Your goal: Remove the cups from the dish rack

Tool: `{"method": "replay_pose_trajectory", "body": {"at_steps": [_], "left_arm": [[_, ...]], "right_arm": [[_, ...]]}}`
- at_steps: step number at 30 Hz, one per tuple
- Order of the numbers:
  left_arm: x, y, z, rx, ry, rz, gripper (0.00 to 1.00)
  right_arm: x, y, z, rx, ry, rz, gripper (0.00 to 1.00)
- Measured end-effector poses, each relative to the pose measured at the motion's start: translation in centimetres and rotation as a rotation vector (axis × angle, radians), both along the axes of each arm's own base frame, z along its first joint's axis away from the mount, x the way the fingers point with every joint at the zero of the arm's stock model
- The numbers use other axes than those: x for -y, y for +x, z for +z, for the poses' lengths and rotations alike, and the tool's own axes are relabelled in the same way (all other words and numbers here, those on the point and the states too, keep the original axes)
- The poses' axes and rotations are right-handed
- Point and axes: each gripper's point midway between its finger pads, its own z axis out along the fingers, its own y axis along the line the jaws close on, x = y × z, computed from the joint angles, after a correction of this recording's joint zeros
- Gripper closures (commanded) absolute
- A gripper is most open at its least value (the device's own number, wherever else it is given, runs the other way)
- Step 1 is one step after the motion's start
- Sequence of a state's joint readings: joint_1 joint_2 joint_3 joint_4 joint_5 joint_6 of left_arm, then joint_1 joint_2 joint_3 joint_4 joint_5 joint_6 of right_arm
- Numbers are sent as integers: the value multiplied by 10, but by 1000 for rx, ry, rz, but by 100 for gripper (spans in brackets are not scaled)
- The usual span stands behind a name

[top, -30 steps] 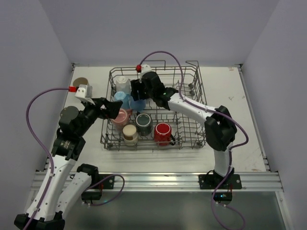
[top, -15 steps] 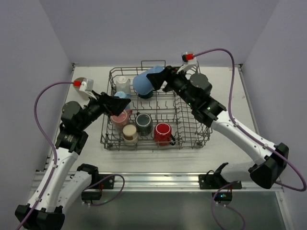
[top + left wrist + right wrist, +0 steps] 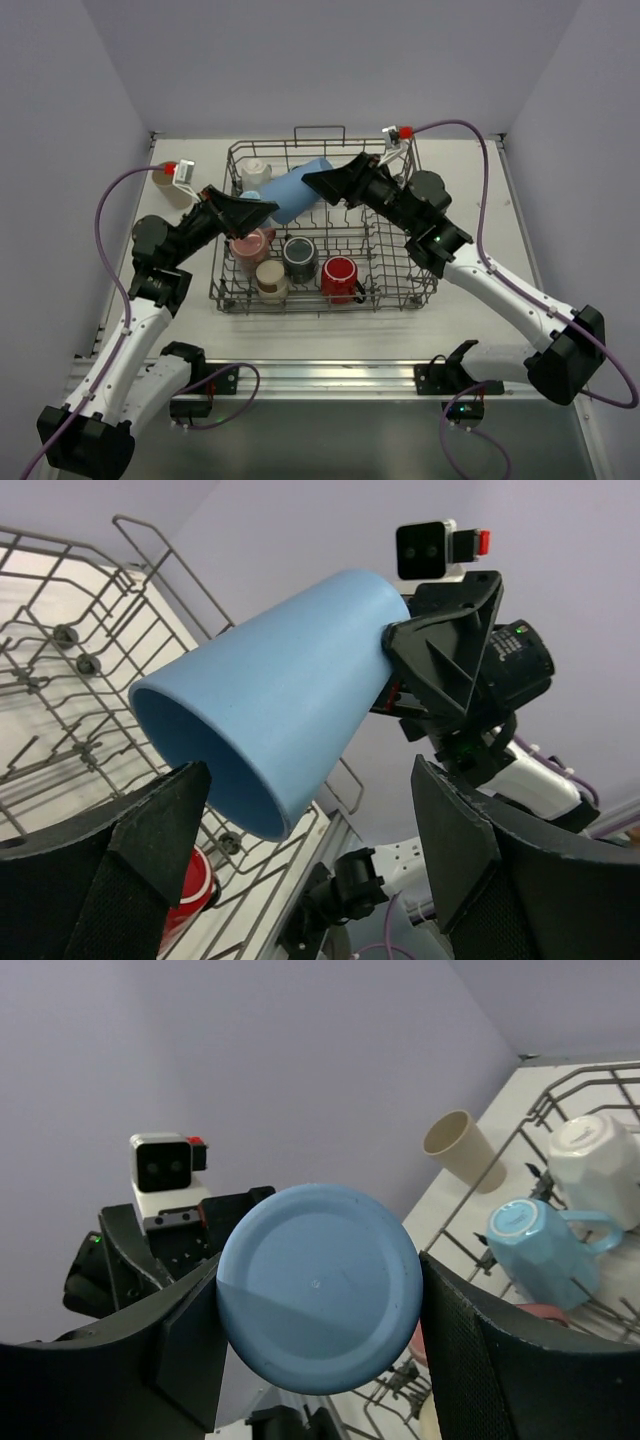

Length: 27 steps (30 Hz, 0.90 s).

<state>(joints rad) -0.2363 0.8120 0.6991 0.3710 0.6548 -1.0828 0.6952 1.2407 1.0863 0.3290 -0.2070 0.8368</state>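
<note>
My right gripper (image 3: 318, 183) is shut on a blue cup (image 3: 293, 193) at its base end and holds it on its side above the dish rack (image 3: 400, 292). In the right wrist view the cup's flat base (image 3: 318, 1300) fills the gap between the two fingers (image 3: 185, 1355). My left gripper (image 3: 262, 208) stands open, facing the cup's mouth (image 3: 215, 755), whose rim reaches in between the fingertips (image 3: 175, 810). Down in the rack sit a white cup (image 3: 255, 172), a light blue mug (image 3: 535, 1245), a pink cup (image 3: 250, 244), a cream cup (image 3: 270, 276), a dark grey cup (image 3: 299, 256) and a red mug (image 3: 340, 276).
A beige cup (image 3: 462, 1148) stands on the white table outside the rack's far left corner, partly behind my left wrist in the top view. The left arm hangs over the rack's left half, the right arm over its right half. Walls enclose the table on three sides.
The right gripper lifted the blue cup out of the rack and tipped it sideways toward the left arm. The left gripper rose from the pink cup to the blue cup's mouth, jaws narrowing slightly.
</note>
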Motion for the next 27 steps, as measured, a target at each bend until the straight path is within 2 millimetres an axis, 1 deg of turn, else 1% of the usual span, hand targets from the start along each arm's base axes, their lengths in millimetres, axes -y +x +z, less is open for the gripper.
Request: {"method": "replay_pose_trajectory", "body": {"at_steps": [3, 4, 5, 6, 8, 9, 10, 11, 12, 13, 14, 16, 17, 18, 19, 20, 23, 25, 27], "left_arm": [[1, -3, 5, 7, -19, -17, 23], [1, -3, 6, 11, -24, -21, 29], [2, -3, 7, 14, -28, -24, 32], [2, -3, 8, 16, -33, -28, 40], [3, -2, 8, 16, -41, -30, 49], [3, 0, 5, 8, -46, -30, 56], [3, 1, 3, 1, -50, -29, 74], [4, 3, 0, -11, -56, -31, 82], [4, 4, -3, -24, -62, -33, 95], [4, 3, -1, -27, -75, -36, 100], [4, 0, 4, -4, -83, -40, 100], [3, -5, 11, 22, -88, -39, 100], [2, -6, 12, 30, -87, -36, 100], [1, -7, 13, 36, -85, -32, 100], [1, -5, 16, 53, -73, -16, 100], [-1, -1, 19, 67, -63, 9, 100], [-9, 16, 34, 109, -20, 111, 100], [-16, 29, 48, 140, 16, 189, 100], [-25, 49, 62, 161, 68, 283, 100]], "right_arm": [[-7, -1, 2, -9, 36, 38, 63], [-10, -1, 2, -13, 46, 52, 63], [-13, 0, 1, -21, 54, 63, 63], [-16, 1, -2, -31, 59, 71, 63], [-21, 2, -8, -51, 74, 89, 63], [-22, 3, -8, -59, 87, 95, 63], [-23, 4, -9, -61, 96, 95, 63], [-23, 4, -11, -68, 106, 98, 63], [-23, 4, -10, -70, 117, 99, 62], [-22, 5, -13, -75, 123, 98, 61], [-21, 6, -16, -94, 135, 97, 51], [-22, 5, -14, -104, 165, 112, 35], [-22, 4, -13, -103, 175, 118, 16], [-22, 3, -13, -96, 176, 122, 9], [-22, 3, -16, -99, 171, 122, 4], [-23, 2, -20, -102, 165, 124, 1], [-21, 3, -40, -127, 135, 120, 1], [-16, 3, -58, -150, 109, 109, 1], [-6, 0, -78, -175, 76, 93, 1]]}}
